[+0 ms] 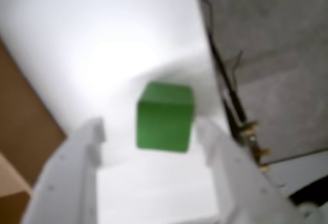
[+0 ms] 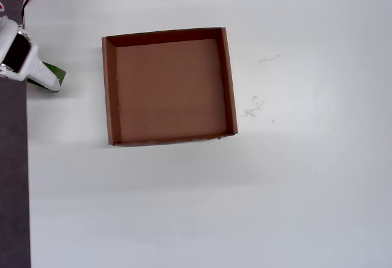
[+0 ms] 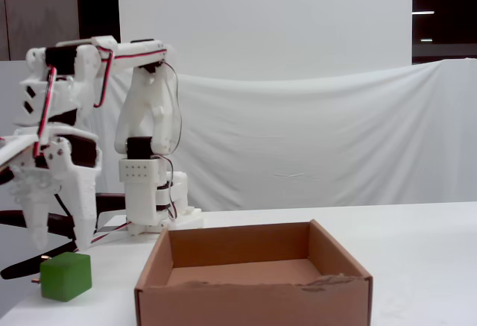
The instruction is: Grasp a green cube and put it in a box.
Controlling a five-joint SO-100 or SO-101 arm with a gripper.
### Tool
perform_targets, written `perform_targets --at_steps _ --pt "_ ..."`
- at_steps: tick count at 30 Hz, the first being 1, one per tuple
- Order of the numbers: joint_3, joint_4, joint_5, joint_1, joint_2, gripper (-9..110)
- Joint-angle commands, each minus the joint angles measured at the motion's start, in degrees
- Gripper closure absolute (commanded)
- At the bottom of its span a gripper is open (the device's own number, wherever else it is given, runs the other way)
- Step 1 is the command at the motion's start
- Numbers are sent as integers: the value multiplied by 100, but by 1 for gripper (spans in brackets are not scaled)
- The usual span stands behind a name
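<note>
The green cube (image 3: 65, 275) sits on the white table near its left edge, left of the box (image 3: 253, 303) in the fixed view. My gripper (image 3: 61, 242) hangs open just above the cube, its fingertips a little over the top face. In the wrist view the cube (image 1: 165, 116) lies between and just beyond my two white fingers, with my gripper (image 1: 150, 129) open and empty. In the overhead view the cube (image 2: 55, 72) peeks out beside my gripper (image 2: 49, 83), left of the empty brown box (image 2: 108, 90). A brown corner of the box (image 1: 20, 126) shows at the wrist view's left.
The table's left edge (image 2: 26, 176) runs right beside the cube, with a dark floor strip beyond. The arm's base (image 3: 149, 199) stands behind the box. Dark cables (image 1: 230, 96) lie off the table edge. A white cloth backdrop (image 3: 313, 139) hangs behind.
</note>
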Motion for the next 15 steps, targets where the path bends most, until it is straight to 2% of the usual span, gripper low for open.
perform_targets --at_steps 1,4,9,15 --pt "35 -167 18 105 62 78" --pt "26 -105 -35 185 97 80" --pt "-141 0 -26 264 9 74" --pt "-246 9 26 264 -176 73"
